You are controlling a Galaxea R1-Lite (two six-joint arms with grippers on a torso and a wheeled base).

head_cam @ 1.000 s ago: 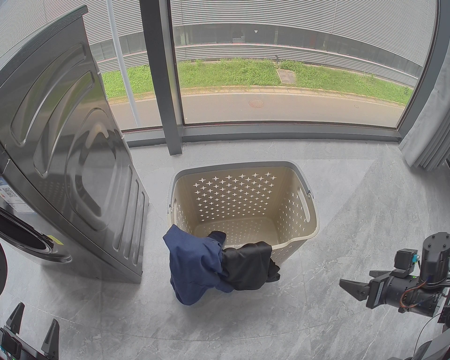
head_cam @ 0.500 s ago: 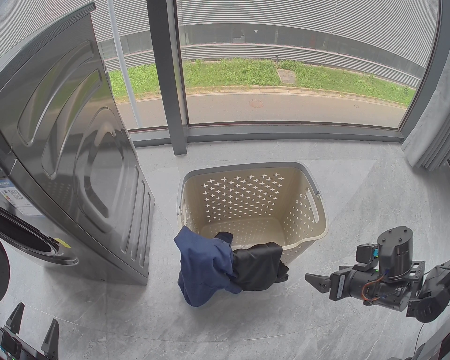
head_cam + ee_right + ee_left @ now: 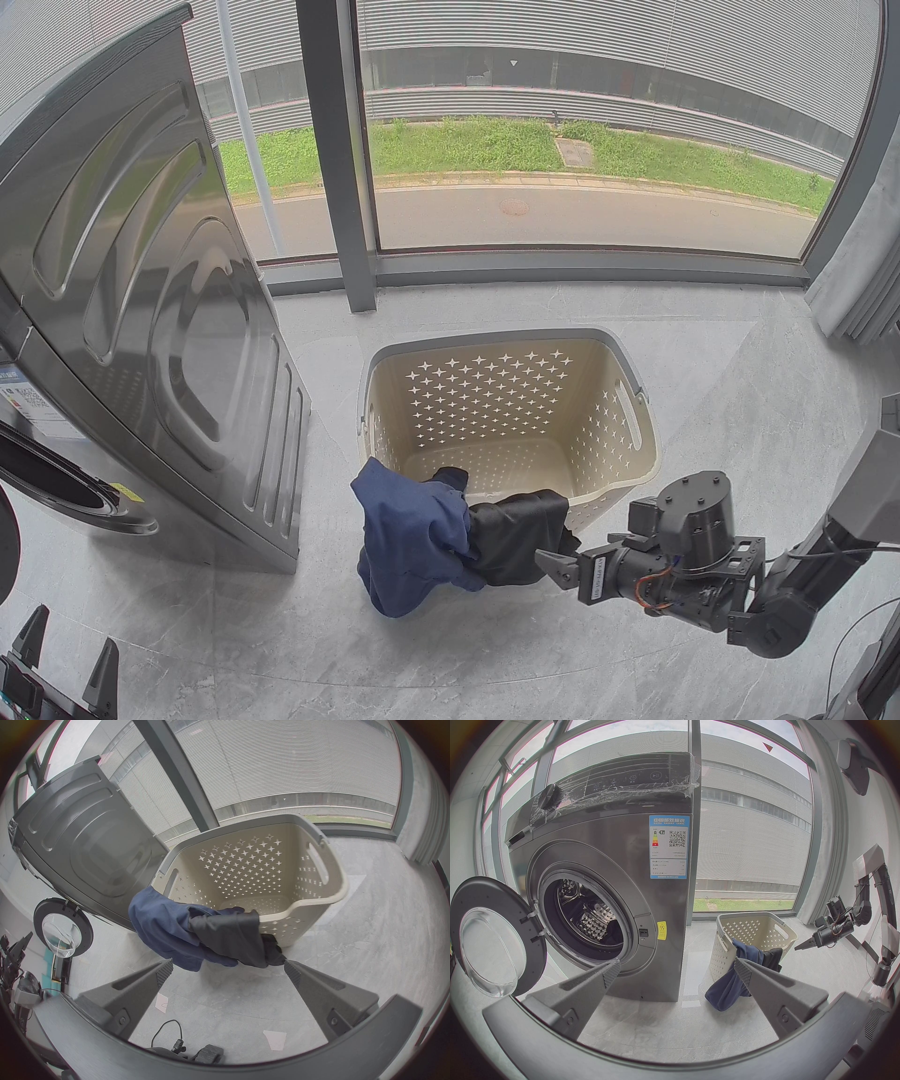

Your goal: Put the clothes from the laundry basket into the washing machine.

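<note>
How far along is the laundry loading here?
Done: the washing machine door is open; the visible drum holds no clothes. In hand: the open right gripper sits beside the black garment, not gripping. Left: it and the blue garment hang over the laundry basket rim.

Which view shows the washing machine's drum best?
Left wrist view: the grey washing machine faces it, round glass door open, steel drum visible. Head view catches a sliver of the opening's rim; right wrist view, the machine's side and door.
</note>
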